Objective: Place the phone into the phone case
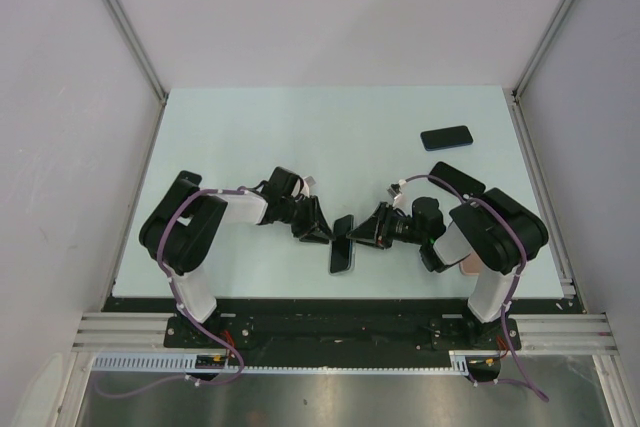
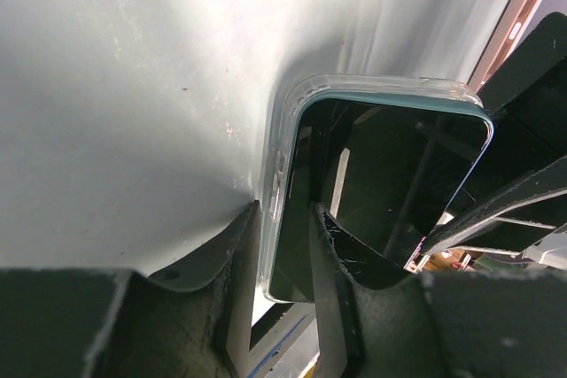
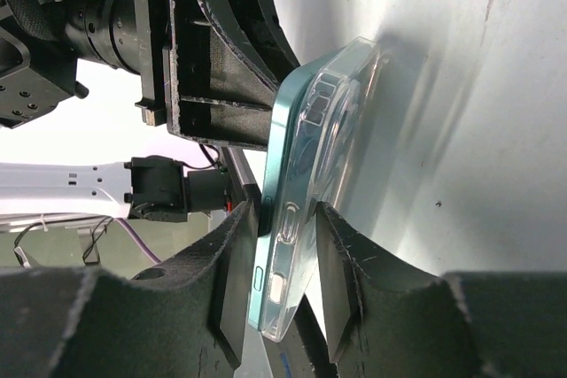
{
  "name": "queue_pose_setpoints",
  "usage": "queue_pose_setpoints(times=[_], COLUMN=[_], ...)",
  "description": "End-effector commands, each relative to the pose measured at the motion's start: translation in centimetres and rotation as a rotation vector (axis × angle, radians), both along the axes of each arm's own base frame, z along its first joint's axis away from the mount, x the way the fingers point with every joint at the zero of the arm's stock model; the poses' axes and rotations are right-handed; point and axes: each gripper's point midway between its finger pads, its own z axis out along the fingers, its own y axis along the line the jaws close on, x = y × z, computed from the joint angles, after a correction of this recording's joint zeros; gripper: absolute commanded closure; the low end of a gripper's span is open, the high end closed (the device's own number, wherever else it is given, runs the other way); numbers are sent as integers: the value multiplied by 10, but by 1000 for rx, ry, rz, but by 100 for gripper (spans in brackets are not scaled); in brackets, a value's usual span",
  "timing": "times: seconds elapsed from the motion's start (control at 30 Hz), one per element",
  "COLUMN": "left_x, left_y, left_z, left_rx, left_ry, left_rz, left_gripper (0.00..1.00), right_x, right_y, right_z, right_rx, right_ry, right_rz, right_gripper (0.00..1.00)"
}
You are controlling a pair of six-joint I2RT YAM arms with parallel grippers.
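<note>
Near middle blocked: left gripper and right gripper meet nose to nose, the phone screen up between them. Far half of the table passable, save a dark handset lying far right. Walls hem both sides.

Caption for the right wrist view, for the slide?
Right gripper straddling the teal-edged phone, only partly seated in its clear plastic case.
</note>
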Motion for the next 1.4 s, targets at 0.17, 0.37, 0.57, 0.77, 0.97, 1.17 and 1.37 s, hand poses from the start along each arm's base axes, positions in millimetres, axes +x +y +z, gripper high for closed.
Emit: queue_pose_setpoints(times=[0.17,0.37,0.57,0.77,0.97,1.17,1.37], left_x=[-4,-6,-7,-5,-8,-7,-1], left_y=[-1,-1,2,0,-1,-1,6], left_z=[-3,-3,-2,-4,-5,7,38], left_rx=[8,6,13,2,-10,-34,-90], left_ry=[-16,-11,-21,-31,-18,-53,-145], left_rz=[-6,-5,0,-1,-3,-13,-14], left_gripper=[65,64,59,58,60,57,49], right_x=[-2,0,3,1,1,10,13], right_y=[5,2,-3,1,2,0,-2], right_z=[12,4,-5,-2,-15,-5,37], right_rx=[36,-4,-60,-67,-125,-119,8], right_ry=[-47,-34,-40,-47,-34,-78,-143], right_rz=[33,10,-10,21,15,-6,33], right_gripper=[61,89,100,71,69,100,100])
